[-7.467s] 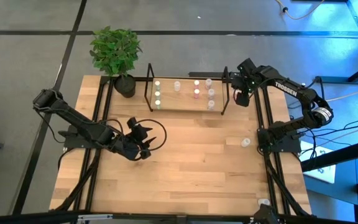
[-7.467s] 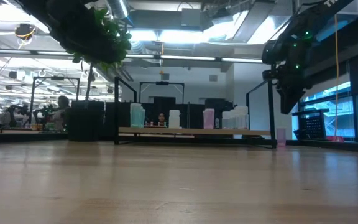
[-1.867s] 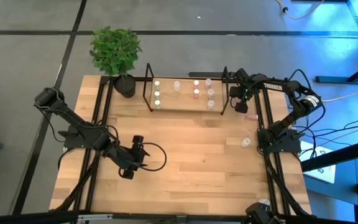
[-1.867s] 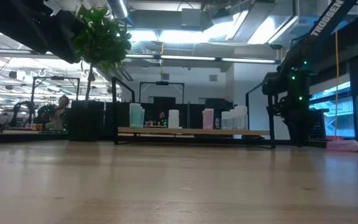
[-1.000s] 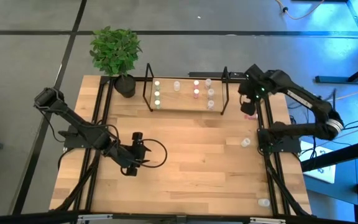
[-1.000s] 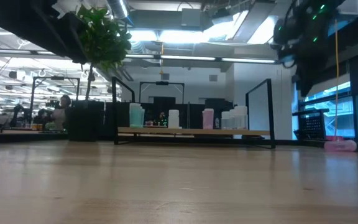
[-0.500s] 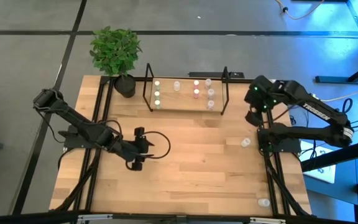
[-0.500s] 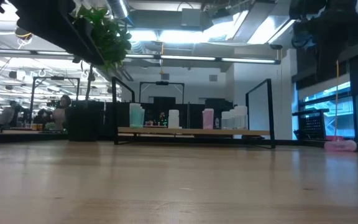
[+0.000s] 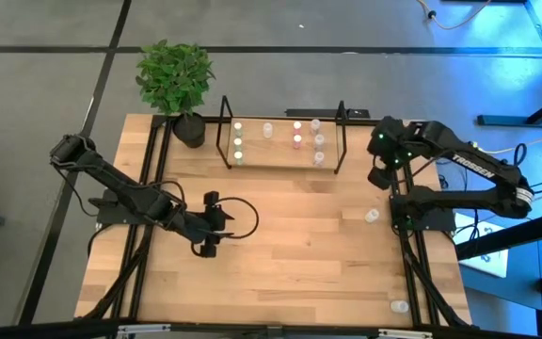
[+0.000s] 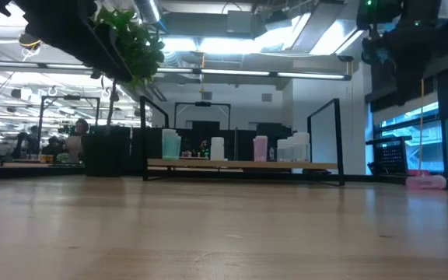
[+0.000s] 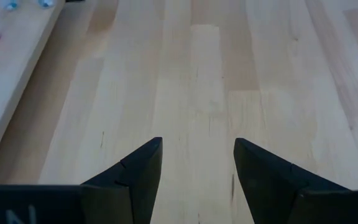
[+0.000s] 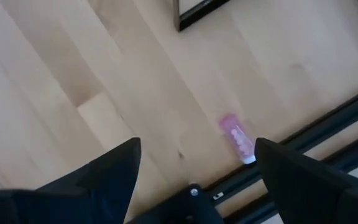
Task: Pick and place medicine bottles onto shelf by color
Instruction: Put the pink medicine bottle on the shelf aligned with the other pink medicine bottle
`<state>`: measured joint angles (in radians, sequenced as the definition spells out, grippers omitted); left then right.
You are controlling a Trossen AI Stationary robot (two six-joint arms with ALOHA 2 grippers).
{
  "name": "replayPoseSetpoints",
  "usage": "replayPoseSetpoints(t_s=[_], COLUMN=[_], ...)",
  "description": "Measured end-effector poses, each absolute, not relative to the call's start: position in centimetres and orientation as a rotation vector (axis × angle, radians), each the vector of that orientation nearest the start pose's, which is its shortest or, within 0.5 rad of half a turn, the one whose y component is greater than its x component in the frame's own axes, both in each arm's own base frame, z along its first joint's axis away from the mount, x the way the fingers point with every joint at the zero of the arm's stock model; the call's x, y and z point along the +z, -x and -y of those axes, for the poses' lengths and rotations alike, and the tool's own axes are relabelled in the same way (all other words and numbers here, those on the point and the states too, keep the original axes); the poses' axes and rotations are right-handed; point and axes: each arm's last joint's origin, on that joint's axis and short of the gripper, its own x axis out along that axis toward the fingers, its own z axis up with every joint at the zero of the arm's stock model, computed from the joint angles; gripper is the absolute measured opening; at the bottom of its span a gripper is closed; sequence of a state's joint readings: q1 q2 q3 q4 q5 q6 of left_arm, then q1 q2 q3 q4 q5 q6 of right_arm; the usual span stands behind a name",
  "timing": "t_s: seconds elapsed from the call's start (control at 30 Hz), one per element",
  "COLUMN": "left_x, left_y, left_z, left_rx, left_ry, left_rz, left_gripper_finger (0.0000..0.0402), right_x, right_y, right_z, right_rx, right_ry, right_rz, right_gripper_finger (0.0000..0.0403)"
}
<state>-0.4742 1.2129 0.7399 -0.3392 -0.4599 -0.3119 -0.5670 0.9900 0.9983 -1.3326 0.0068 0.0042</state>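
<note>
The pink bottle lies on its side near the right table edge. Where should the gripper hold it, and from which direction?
Probably from above, closing across the middle of the pink bottle. It lies flat, long sides exposed, white-capped end near the black rail; the open right gripper hangs above.

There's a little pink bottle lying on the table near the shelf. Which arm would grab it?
Probably the right. Its open claw hangs just above the pink bottle, beside the shelf. The left claw is mid-table, far away.
</note>
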Motion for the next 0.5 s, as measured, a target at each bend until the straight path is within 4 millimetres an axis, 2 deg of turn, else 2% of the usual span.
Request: replayPoseSetpoints(t_s=[0.23, 0.4, 0.5], left_x=[23.3, 23.4, 23.4], left_y=[-22.7, -23.0, -23.2], left_z=[9.4, 8.7, 8.4], left_rx=[0.135, 0.162, 0.176], left_ry=[0.078, 0.084, 0.088], left_rz=[-0.599, -0.592, -0.592], left_gripper_finger=[0.0194, 0.0194, 0.0194], right_x=[24.5, 24.9, 24.7], right_y=[-11.9, -12.7, -13.0], right_z=[6.7, 6.9, 7.0], right_rx=[-0.376, -0.462, -0.456], right_ry=[-0.286, -0.179, -0.085], right_rz=[-1.482, -1.487, -1.477], right_gripper_finger=[0.0316, 0.0316, 0.0316])
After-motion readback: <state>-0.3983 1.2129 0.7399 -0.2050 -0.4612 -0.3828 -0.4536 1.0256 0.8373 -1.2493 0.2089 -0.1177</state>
